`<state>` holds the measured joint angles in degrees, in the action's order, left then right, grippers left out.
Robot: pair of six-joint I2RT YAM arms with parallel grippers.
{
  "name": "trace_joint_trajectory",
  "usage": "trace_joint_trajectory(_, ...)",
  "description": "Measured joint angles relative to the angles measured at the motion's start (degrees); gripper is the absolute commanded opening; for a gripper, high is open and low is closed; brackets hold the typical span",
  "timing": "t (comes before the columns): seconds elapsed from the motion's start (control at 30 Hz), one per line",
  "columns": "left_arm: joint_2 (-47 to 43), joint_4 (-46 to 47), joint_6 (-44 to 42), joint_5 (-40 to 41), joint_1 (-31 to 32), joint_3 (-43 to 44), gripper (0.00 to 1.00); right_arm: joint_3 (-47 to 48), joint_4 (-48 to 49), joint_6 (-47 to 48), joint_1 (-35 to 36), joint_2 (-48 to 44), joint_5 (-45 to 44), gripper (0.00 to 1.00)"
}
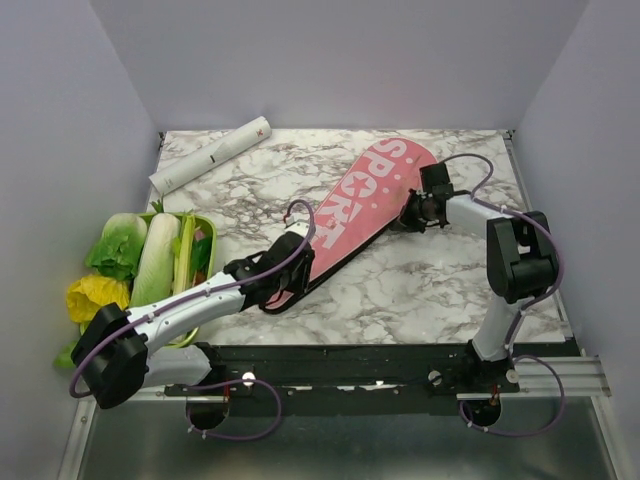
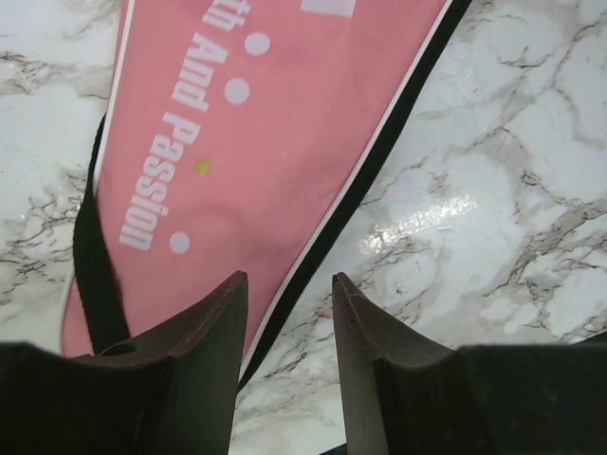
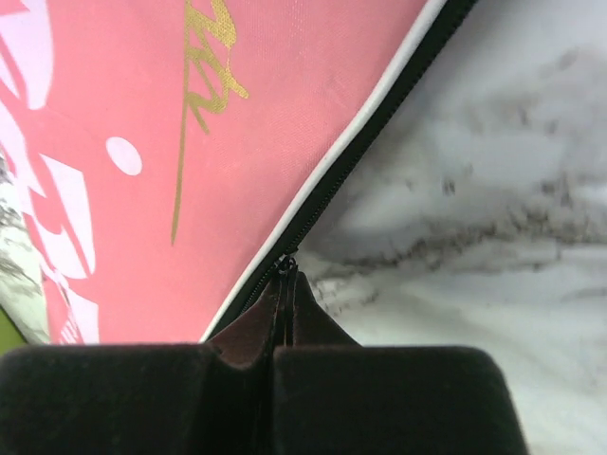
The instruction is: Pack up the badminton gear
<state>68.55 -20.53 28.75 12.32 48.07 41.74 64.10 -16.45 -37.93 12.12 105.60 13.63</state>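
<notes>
1. Top external view, far left: a green tray of leafy vegetables sits at the left edge of the table.
2. Behind the tray, a white tube lies slanted near the back-left corner, well apart from the cover.
3. The left gripper hangs over the cover's narrow near end. In the left wrist view its fingers stand spread with nothing between them. The gap sits above the cover's black edging and bare marble.
4. The pink cover, lettered "SPORT", lies flat and diagonal mid-table, with its wide end toward the back right. In the left wrist view a black strap runs along its left side.
5. The right gripper is at the cover's right edge, near the wide end. In the right wrist view its fingers are pressed together, tips right at the zip slider on the black edging — whether they pinch the pull tab cannot be told.
</notes>
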Motion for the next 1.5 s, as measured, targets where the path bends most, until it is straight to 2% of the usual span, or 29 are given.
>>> trace_joint_trajectory(0.23,0.00,-2.36,0.13,2.23,-1.11,-0.11,0.54,8.26,-2.97,2.51,-3.06,4.48,1.07,0.01)
trace_joint_trajectory(0.43,1.53,-1.09,0.44,2.08,-6.01,-1.11,0.53,9.35,-4.07,4.33,-3.67,5.79,1.14,0.01)
trace_joint_trajectory(0.63,8.13,3.65,1.36,-0.13,-6.71,-2.58,0.52,9.27,-4.11,5.27,-3.67,6.25,1.60,0.01)
trace_joint_trajectory(0.93,9.11,12.41,2.34,-2.95,-6.84,-5.40,0.52,7.48,-3.28,6.60,-2.43,6.25,2.08,0.01)
trace_joint_trajectory(1.17,9.57,16.39,2.86,-4.70,-6.82,-6.54,0.52,3.10,-0.39,6.19,6.56,3.98,2.27,0.01)
trace_joint_trajectory(1.5,9.53,17.57,3.02,-5.62,-6.82,-6.95,0.52,-6.47,2.08,1.49,26.32,-2.80,2.32,0.01)
